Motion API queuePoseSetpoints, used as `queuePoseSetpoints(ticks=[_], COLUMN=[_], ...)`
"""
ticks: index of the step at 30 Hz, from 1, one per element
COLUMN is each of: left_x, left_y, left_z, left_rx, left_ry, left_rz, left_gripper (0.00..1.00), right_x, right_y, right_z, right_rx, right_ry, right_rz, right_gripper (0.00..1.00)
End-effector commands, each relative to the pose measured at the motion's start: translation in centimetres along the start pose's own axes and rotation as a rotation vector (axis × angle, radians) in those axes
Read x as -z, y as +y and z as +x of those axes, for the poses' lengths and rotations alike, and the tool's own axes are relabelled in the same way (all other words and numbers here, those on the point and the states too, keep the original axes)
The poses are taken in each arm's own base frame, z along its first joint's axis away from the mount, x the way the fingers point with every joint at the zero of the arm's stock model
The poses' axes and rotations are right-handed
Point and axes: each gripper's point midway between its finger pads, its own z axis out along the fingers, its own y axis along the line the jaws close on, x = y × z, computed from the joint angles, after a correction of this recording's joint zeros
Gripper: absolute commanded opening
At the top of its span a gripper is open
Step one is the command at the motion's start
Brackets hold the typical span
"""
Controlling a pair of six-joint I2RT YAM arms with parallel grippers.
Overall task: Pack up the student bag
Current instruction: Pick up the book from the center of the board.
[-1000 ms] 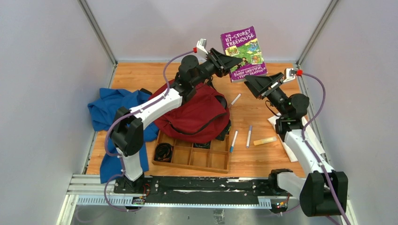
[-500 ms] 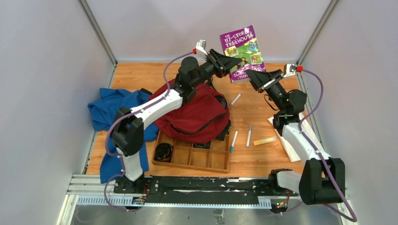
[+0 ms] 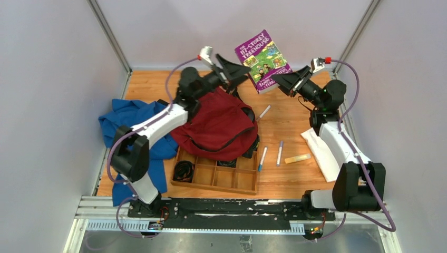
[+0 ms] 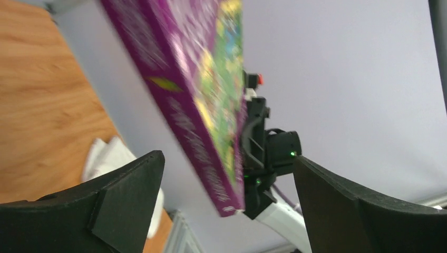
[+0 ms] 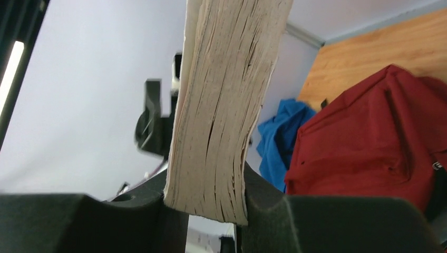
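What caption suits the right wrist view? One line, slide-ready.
Right gripper clamps the paperback book, pages facing the camera; the red student bag and blue cloth lie behind.

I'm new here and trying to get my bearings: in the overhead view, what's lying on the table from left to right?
Blue cloth → dark red backpack → yellow marker → white packet.

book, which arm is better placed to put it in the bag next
Right: the right gripper is shut on the book; the left gripper is open, holding nothing.
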Motion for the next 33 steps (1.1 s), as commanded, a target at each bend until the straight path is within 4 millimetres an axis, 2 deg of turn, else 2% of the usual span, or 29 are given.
queuePoseSetpoints(ticks=[1, 2, 5, 8, 11, 15, 19, 27, 31, 33], left_x=[6.6, 8.0, 11.2, 12.9, 13.9, 14.2, 13.9, 13.8, 14.5, 14.5], left_y=[-0.2, 0.1, 1.1, 1.1, 0.6, -0.8, -1.3, -2.5, -3.0, -2.8], left_z=[-4.5, -4.6, -3.3, -1.4, -0.3, 0.2, -0.1, 0.1, 1.1, 1.1], left_rx=[-0.131, -0.136, -0.117, -0.104, -0.115, -0.147, -0.146, -0.173, -0.187, -0.176], left_ry=[0.048, 0.075, 0.149, 0.192, 0.225, 0.249, 0.267, 0.324, 0.384, 0.387], left_rz=[0.044, 0.039, 0.013, 0.007, 0.012, 0.042, 0.054, 0.090, 0.110, 0.106], left_gripper=[1.00, 1.00, 1.00, 1.00, 1.00, 1.00, 1.00, 0.98, 0.92, 0.78], right_x=[1.3, 1.5, 2.1, 2.6, 3.2, 3.3, 3.4, 3.2, 3.6, 3.8], right_y=[4.7, 4.6, 4.1, 3.6, 4.1, 4.1, 5.2, 4.1, 3.2, 3.0], right_z=[3.0, 3.4, 4.6, 5.9, 6.7, 8.8, 10.7, 13.7, 14.3, 14.7], right_rx=[0.164, 0.165, 0.176, 0.171, 0.187, 0.176, 0.176, 0.114, 0.139, 0.167], right_ry=[0.262, 0.272, 0.301, 0.361, 0.365, 0.436, 0.504, 0.605, 0.623, 0.639], right_rz=[-0.166, -0.173, -0.191, -0.208, -0.255, -0.281, -0.347, -0.335, -0.298, -0.282], right_gripper=[0.00, 0.00, 0.00, 0.00, 0.00, 0.00, 0.00, 0.00, 0.00, 0.00])
